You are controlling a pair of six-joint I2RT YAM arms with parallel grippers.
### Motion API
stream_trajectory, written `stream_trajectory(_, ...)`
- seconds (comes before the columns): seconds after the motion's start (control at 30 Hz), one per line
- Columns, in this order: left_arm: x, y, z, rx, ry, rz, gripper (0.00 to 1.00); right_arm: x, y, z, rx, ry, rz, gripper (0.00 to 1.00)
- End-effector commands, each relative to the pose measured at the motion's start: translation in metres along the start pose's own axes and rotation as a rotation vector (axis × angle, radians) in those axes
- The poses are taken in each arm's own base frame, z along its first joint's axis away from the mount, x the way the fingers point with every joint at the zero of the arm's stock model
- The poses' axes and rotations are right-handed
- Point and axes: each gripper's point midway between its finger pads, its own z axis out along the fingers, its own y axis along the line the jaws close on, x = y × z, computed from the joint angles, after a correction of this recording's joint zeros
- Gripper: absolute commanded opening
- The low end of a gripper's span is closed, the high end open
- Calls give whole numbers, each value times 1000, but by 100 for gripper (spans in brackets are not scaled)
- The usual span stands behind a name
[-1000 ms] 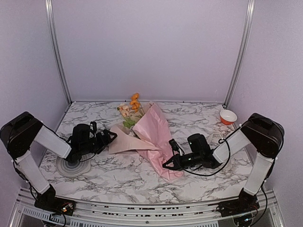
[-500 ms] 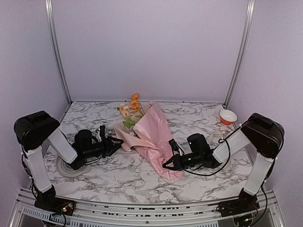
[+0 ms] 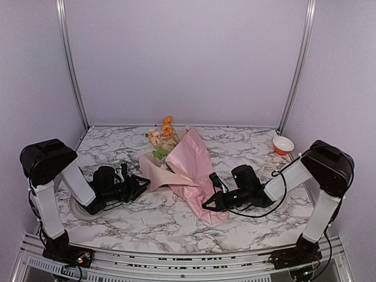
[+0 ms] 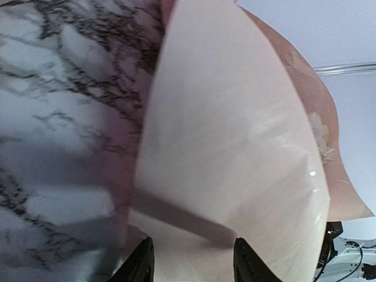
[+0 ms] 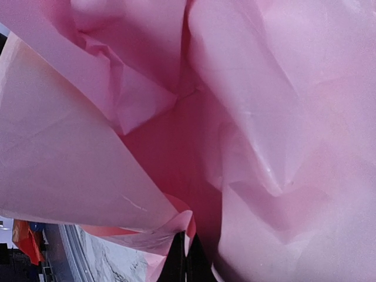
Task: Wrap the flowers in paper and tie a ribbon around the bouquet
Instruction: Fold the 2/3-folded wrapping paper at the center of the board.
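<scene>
Marble table [image 3: 154, 218]: bouquet [image 3: 191, 167], disc [image 3: 81, 210], bowl [image 3: 283, 144].

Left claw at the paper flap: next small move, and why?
Probably close the left claw on the paper: its jaws stand apart around the flap's edge, while the right claw pinches the opposite edge. The flowers lie only partly covered.

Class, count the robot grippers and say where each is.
2. The left gripper is at the left flap of the paper; the right gripper pinches its near edge. None hidden.
</scene>
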Motion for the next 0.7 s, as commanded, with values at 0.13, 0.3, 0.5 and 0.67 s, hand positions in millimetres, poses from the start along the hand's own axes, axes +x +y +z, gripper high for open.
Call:
stream_trajectory(0.13, 5, 24, -16, -302, -37, 122, 62, 0, -7, -3, 56, 13, 3, 0)
stream_trajectory(0.3, -44, 24, -29, -308, -148, 145, 79, 1, -7, -1, 57, 17, 0, 0)
stream_trajectory(0.5, -61, -2, 8, -190, -59, 276, 85, 2, -9, 1, 63, 30, -7, 0)
stream_trajectory(0.67, -65, -20, 20, -28, -47, 228, 87, 1, -8, 0, 69, 26, -10, 0)
